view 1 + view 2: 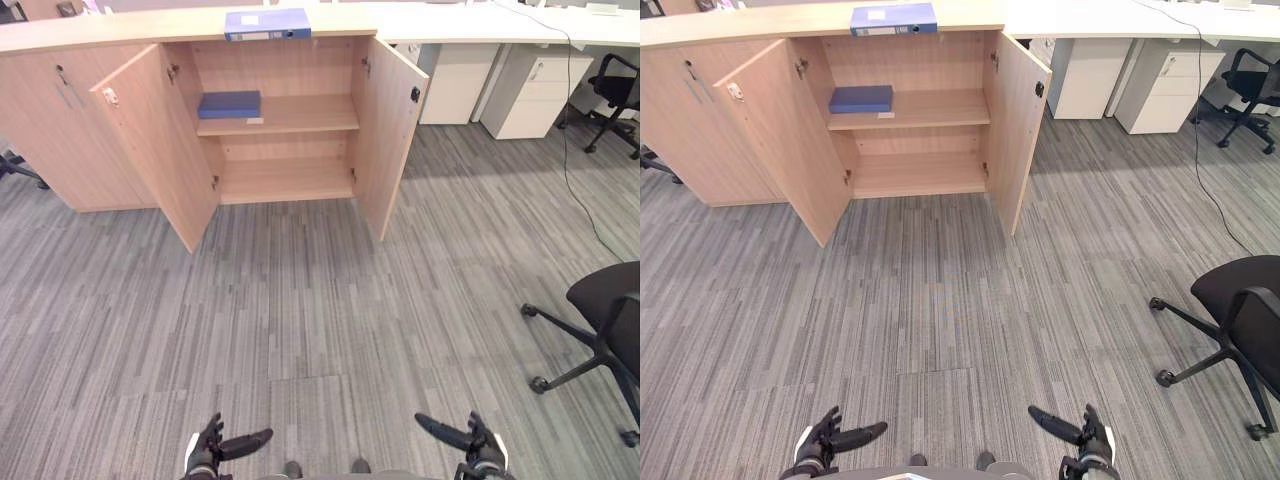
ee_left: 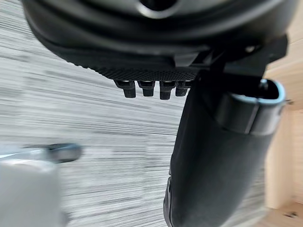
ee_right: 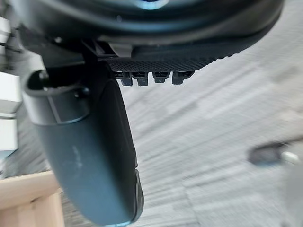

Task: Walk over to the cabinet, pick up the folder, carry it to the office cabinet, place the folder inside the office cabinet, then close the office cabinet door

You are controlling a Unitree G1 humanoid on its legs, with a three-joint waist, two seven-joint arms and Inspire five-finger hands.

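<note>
Two hands sit low at the near edge of the eye views, over the carpet (image 1: 300,300), well apart from the cabinet (image 1: 45,115).

Left hand (image 1: 212,448): thumb pointing inward toward the other hand, fingers relaxed, holding nothing.

Cabinet: left door (image 1: 155,140) and right door (image 1: 385,130) both swung open. The folder (image 1: 267,24), blue, lies flat on the top surface (image 1: 120,28) above the open bay. A dark blue book (image 1: 229,104) lies at the left of the shelf (image 1: 300,115).

Drawer units (image 1: 525,90) stand under the white desk; a black chair (image 1: 610,310) is at the right.

Right hand (image 1: 478,448): mirrors the left, thumb inward, fingers loose, empty.
</note>
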